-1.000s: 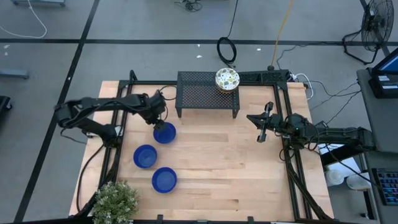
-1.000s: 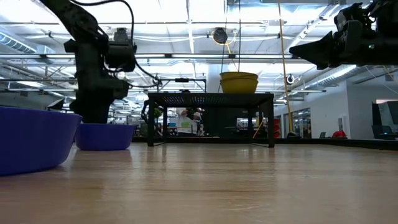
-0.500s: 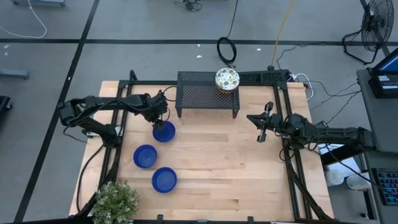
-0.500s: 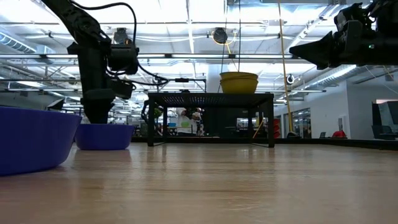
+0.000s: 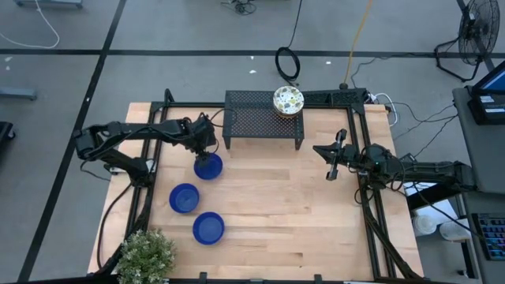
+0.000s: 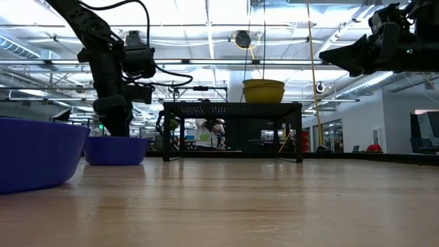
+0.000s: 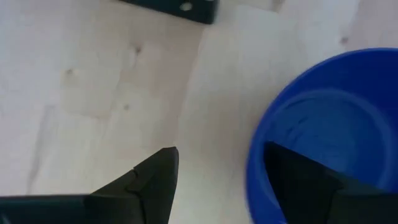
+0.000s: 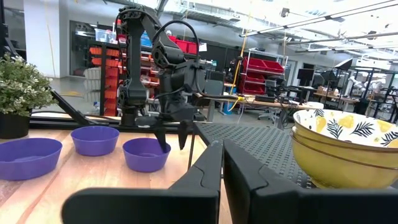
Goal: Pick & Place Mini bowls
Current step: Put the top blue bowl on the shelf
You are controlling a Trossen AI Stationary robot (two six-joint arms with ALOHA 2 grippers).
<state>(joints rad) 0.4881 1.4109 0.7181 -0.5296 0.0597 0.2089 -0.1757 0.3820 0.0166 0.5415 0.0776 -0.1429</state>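
Three blue mini bowls sit upright on the wooden table: one (image 5: 208,168) toward the far side, two (image 5: 184,198) (image 5: 208,227) nearer. A stack of patterned mini bowls (image 5: 289,100) stands on the black mesh rack (image 5: 260,118); it looks yellow from the side (image 6: 263,90). My left gripper (image 5: 203,148) (image 7: 221,155) is open over the far rim of the farthest blue bowl (image 7: 323,118), one finger above its inside and one above the table outside. My right gripper (image 5: 335,160) (image 8: 222,163) hangs shut above the table's right part, away from the bowls.
A potted plant (image 5: 147,254) stands at the near left corner. Black frame rails (image 5: 367,205) run along the left and right sides of the table. Bare wood (image 5: 284,205) lies between the blue bowls and my right arm.
My left gripper has shifted a little toward the far edge and the rack, staying low over the bowl's rim. The blue bowl beneath it has kept its place on the table.
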